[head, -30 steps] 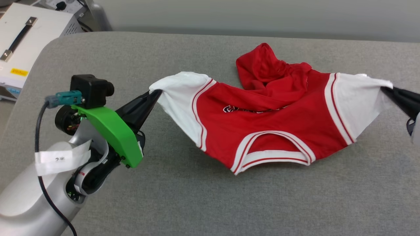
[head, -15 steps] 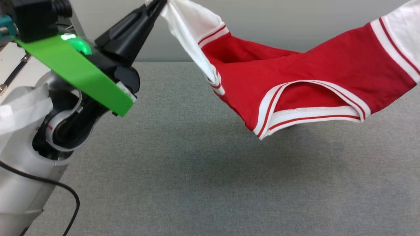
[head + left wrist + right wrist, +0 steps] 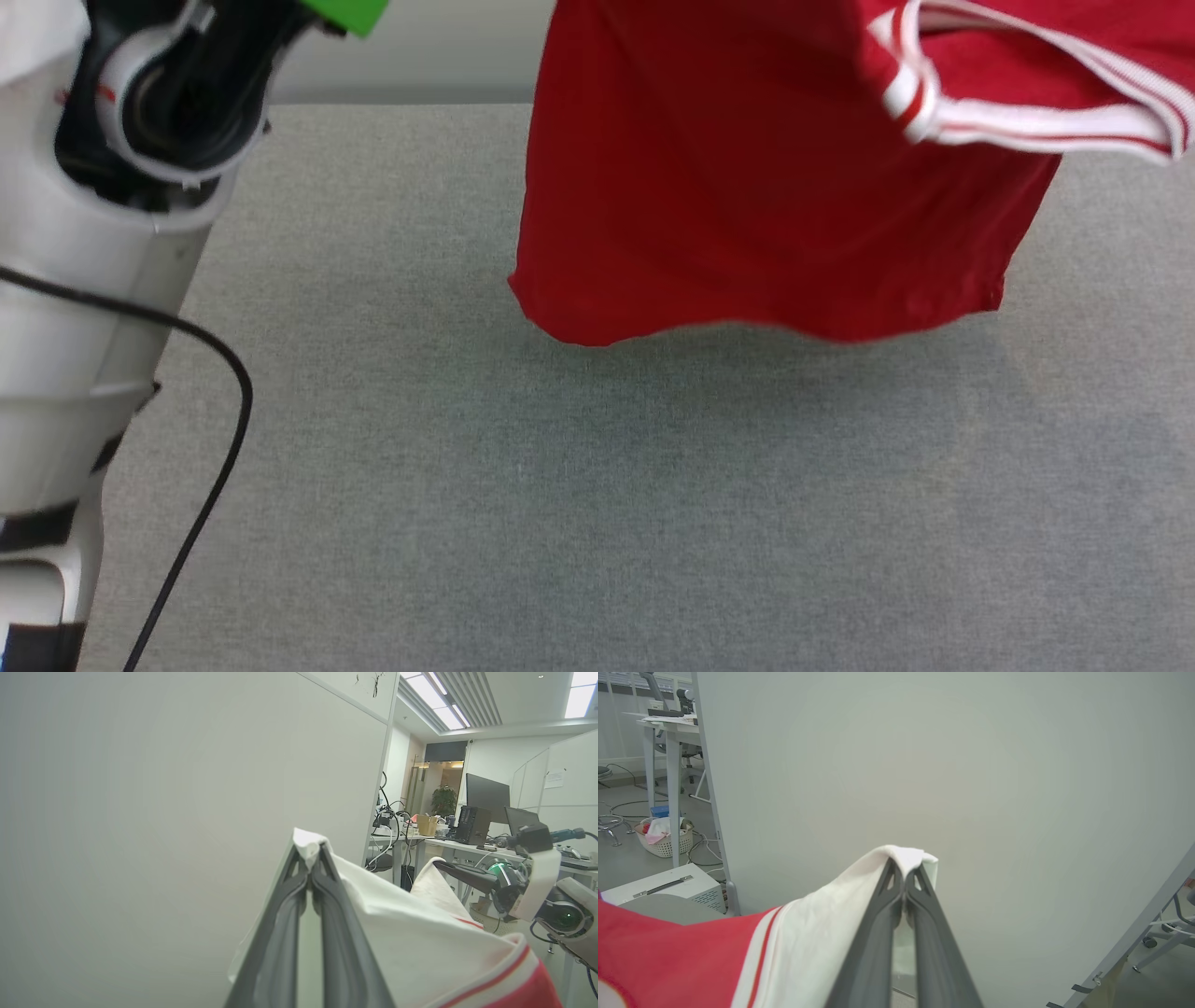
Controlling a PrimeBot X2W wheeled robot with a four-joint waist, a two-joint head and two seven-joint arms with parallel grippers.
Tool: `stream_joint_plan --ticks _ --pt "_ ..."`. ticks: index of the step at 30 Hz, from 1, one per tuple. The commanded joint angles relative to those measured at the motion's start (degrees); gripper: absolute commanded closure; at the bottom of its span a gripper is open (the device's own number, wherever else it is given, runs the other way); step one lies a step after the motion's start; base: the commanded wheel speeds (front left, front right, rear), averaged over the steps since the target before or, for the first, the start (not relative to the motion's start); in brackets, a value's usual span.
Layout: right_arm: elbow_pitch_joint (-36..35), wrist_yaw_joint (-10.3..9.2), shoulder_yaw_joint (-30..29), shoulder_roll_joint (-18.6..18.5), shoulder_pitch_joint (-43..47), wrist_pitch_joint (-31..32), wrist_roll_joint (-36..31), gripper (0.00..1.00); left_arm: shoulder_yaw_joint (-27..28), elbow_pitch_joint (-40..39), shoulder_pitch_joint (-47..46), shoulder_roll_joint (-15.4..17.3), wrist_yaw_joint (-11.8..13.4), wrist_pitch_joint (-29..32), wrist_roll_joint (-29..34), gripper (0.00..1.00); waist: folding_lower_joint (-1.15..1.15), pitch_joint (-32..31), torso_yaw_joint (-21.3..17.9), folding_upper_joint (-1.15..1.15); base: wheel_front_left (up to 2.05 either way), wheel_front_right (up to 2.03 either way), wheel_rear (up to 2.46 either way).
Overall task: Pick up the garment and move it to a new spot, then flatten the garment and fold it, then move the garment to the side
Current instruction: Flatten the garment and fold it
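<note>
**Left gripper (image 3: 309, 858) and right gripper (image 3: 903, 870) hold T-shirt (image 3: 728, 187) aloft**

Each is pinched shut on the tip of a white sleeve (image 3: 397, 924). In the head view the red T-shirt hangs from twelve to two o'clock, its hem above the grey table (image 3: 560, 485), with the striped collar (image 3: 1027, 121) at two o'clock.

My left gripper (image 3: 310, 865) has its jaws pressed together on a white sleeve tip of the garment (image 3: 420, 947). At the garment's far end, the right gripper (image 3: 441, 864) pinches the other white sleeve. A pale partition (image 3: 163, 812) stands behind the garment.
</note>
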Motion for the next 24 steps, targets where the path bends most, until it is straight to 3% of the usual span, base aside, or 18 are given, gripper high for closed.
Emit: stream_joint_plan --ticks 1,7,14,24 --pt "1.2 -0.02 0.2 0.3 -3.2 0.3 -0.7 1.00 0.2 1.8 -3.2 -0.9 0.1 -0.3 1.3 1.00 0.00 5.3 -0.1 0.00 0.00 0.00 0.00" --pt "6.3 -0.02 2.5 2.2 -16.3 -0.7 -4.0 1.00 -0.2 12.3 -15.8 -4.1 0.7 -1.6 6.1 1.00 0.00 12.7 -0.8 0.00 0.00 0.00 0.00" --pt "14.5 -0.02 6.3 6.7 -30.0 -6.0 -7.9 1.00 -0.9 24.0 -28.0 -6.3 0.3 -5.0 11.7 1.00 0.00 19.6 -1.4 0.00 0.00 0.00 0.00" --pt "27.5 -0.02 11.2 11.6 -39.2 -14.8 -11.1 1.00 -1.6 35.6 -33.9 -7.5 -1.6 -10.6 15.1 1.00 0.00 25.0 -1.6 0.00 0.00 0.00 0.00"
